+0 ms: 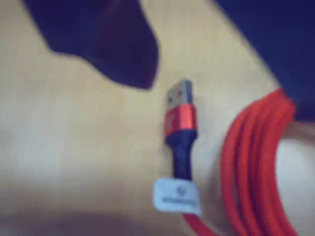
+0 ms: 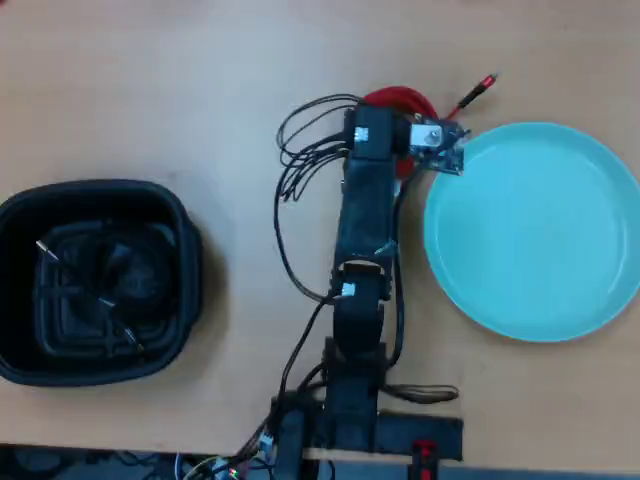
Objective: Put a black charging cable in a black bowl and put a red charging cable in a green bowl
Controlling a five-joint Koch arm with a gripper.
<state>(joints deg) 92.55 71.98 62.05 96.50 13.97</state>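
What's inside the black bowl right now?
In the overhead view the black bowl holds the black charging cable, loosely coiled on the ridged bottom with its silvery plug tips showing. Black on black hides the cable's exact run.

Landmark: arm [image 2: 362, 240], mid-table [image 2: 220, 80], overhead view.
- black bowl [image 2: 185, 262] well left of arm, on table.
- black charging cable [image 2: 95, 290] inside black bowl, on its bottom.
- green bowl [image 2: 535, 232] just right of arm, on table.
- red charging cable [image 2: 400, 100] on table at arm's far end, partly under it, outside green bowl; one plug end pokes out toward the top right of arm, just beyond green bowl's rim.
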